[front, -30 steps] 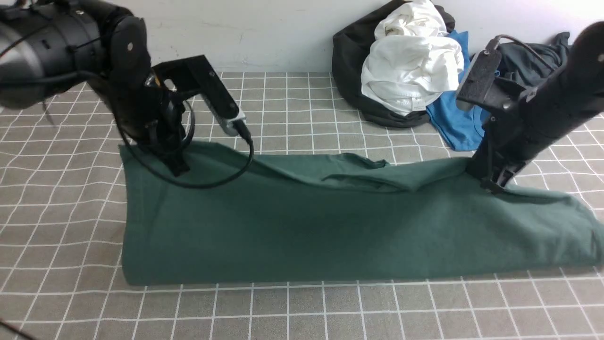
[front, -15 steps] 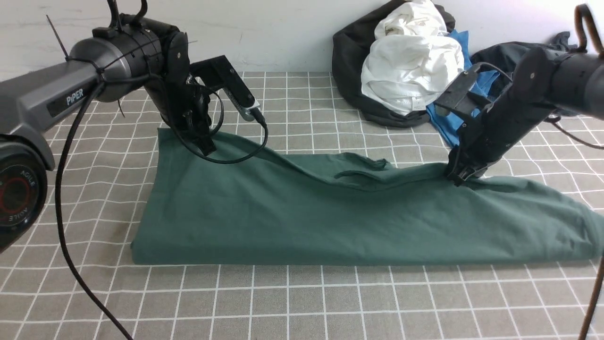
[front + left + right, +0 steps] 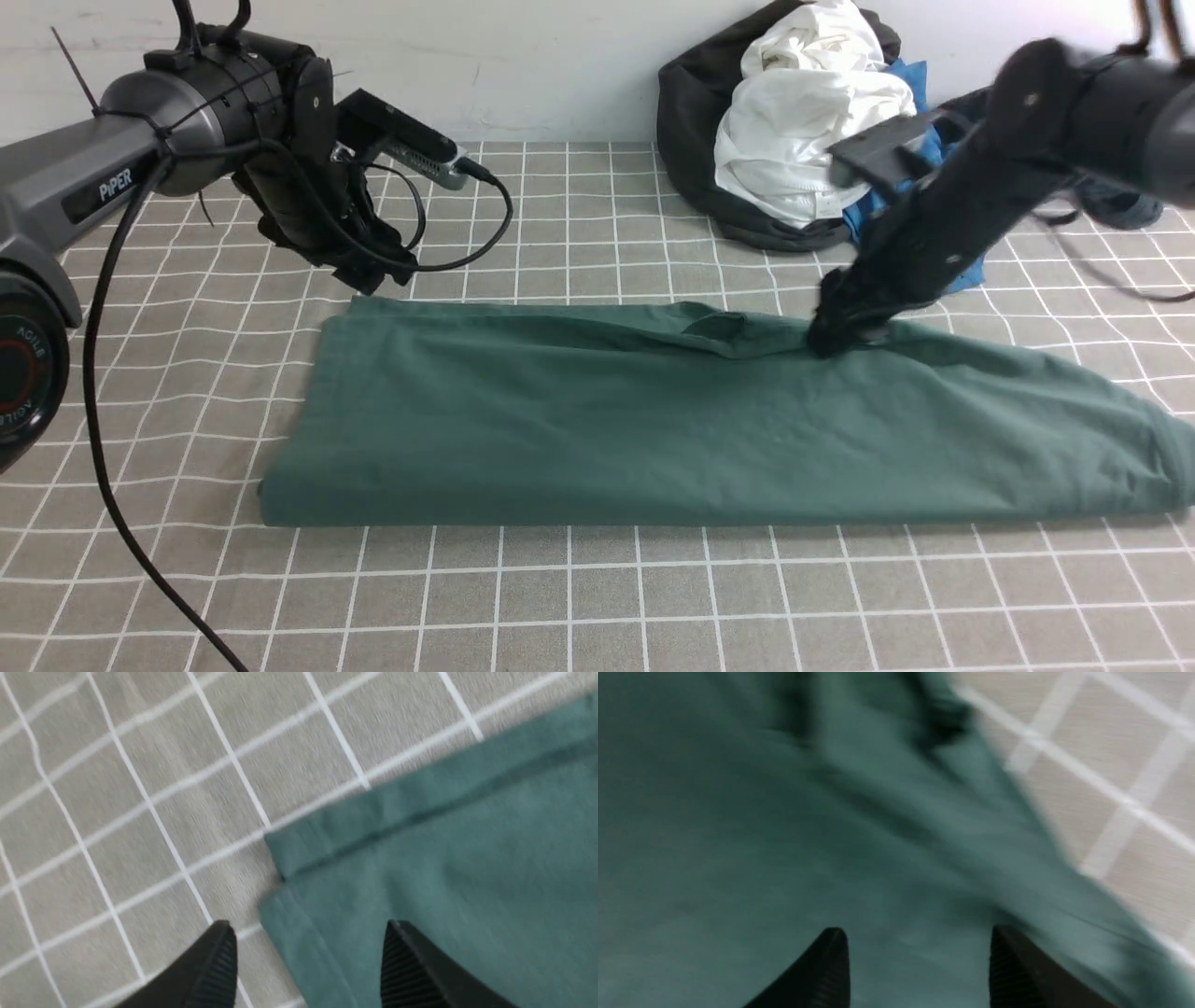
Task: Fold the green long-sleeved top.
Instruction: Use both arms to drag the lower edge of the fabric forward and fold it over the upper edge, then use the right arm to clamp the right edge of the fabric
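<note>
We find the long-sleeved top (image 3: 653,420) on the table (image 3: 560,607), one rear corner under the left pincer (image 3: 378,275), rear edge beneath the right pincer (image 3: 834,334), clothes heap (image 3: 794,121) behind it.

A table covered in grey cloth with a white grid of squares (image 3: 597,607) is carrying a large dark green jersey long-sleeved top (image 3: 653,439), which is lying flat across its middle in 1 long folded band. By the far wall, 3 crumpled garments are lying heaped together: a black one (image 3: 691,140), a white one (image 3: 812,121) sitting on it, and a bright blue shirt (image 3: 866,222) touching both.
</note>
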